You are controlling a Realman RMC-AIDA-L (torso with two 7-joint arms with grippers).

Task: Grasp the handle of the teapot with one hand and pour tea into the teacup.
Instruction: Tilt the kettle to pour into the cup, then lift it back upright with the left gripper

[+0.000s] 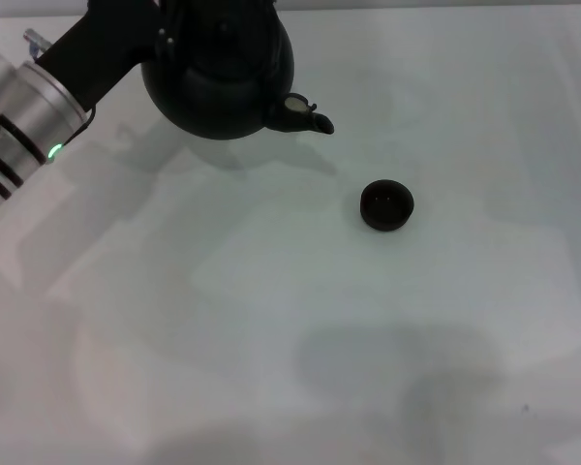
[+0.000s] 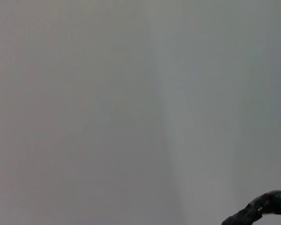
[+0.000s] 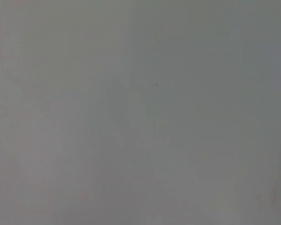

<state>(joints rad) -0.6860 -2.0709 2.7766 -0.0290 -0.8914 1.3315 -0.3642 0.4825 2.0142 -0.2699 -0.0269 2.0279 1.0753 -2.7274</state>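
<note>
The black teapot (image 1: pixel 218 73) hangs above the table at the top, left of centre, in the head view. Its short spout (image 1: pixel 305 118) points right toward the teacup. The handle is cut off by the picture's top edge. My left gripper (image 1: pixel 165 24) is at the teapot's top and carries it by the handle; the grip itself is mostly hidden. A rough black piece of the teapot (image 2: pixel 264 206) shows in the left wrist view. The small dark teacup (image 1: pixel 386 204) stands upright on the table, right of and nearer than the spout, apart from it. The right gripper is out of view.
My left arm's silver and black links (image 1: pixel 29 107) reach in from the left edge. The white table (image 1: pixel 271 339) carries the teapot's shadow under and left of the pot. The right wrist view shows only plain table surface (image 3: pixel 140 112).
</note>
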